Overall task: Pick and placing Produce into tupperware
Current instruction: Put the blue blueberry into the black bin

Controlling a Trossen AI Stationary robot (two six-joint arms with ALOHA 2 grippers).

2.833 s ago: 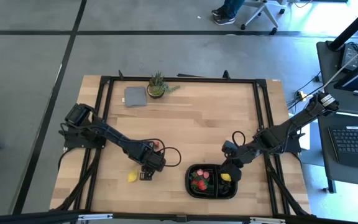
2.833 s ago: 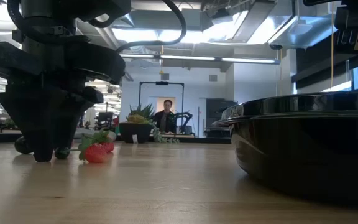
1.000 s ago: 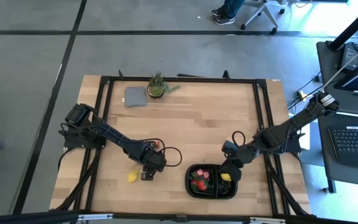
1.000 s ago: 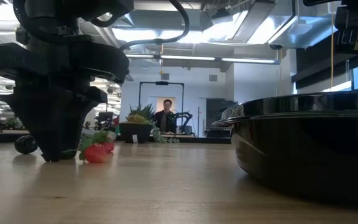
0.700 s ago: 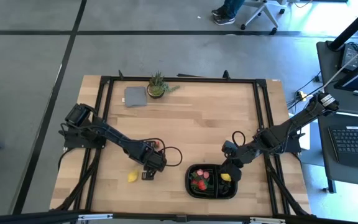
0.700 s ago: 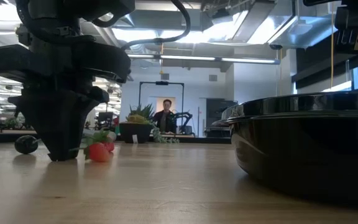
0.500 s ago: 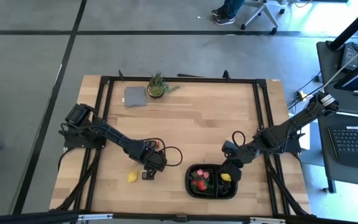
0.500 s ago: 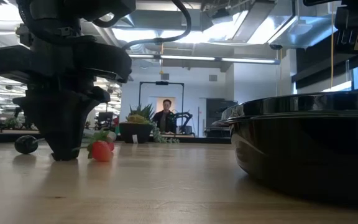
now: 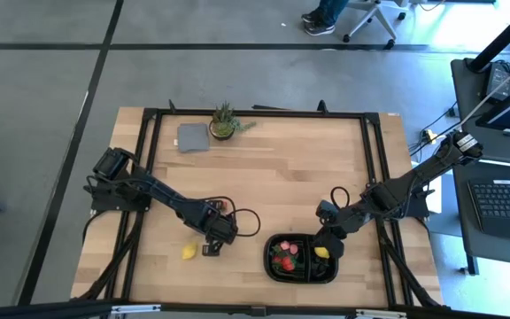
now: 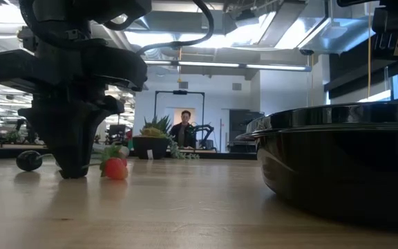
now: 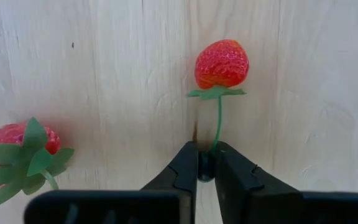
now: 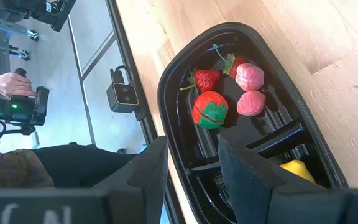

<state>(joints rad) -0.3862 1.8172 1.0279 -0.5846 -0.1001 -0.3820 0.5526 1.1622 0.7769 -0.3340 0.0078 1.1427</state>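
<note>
The job looks partly done. The black tray (image 9: 300, 258) sits at the near edge of the desk (image 9: 282, 177) and already holds several pieces: in the right wrist view, two strawberries (image 12: 208, 79), a larger red-and-green fruit (image 12: 210, 109), two pink bits (image 12: 250, 76) and a lemon (image 12: 298, 169) in a neighbouring compartment. Left out on the bare wood are another lemon (image 9: 189, 252) and two strawberries beside the left arm. The left end effector (image 11: 205, 168) is pressed together on the thin green stem of one strawberry (image 11: 222, 63), which lies on the desk just ahead of the fingertips (image 11: 185, 163); a second strawberry (image 11: 18, 149) lies nearby, untouched. A small dark round thing (image 10: 27, 160) also shows on the desk in the low view; whether it is a cherry I cannot tell. The right end effector (image 12: 191, 155) hovers over the tray's edge, its fingers apart with nothing between them. What remains, by my reading, is carrying the pinched strawberry over, then its neighbour and the loose lemon.
</note>
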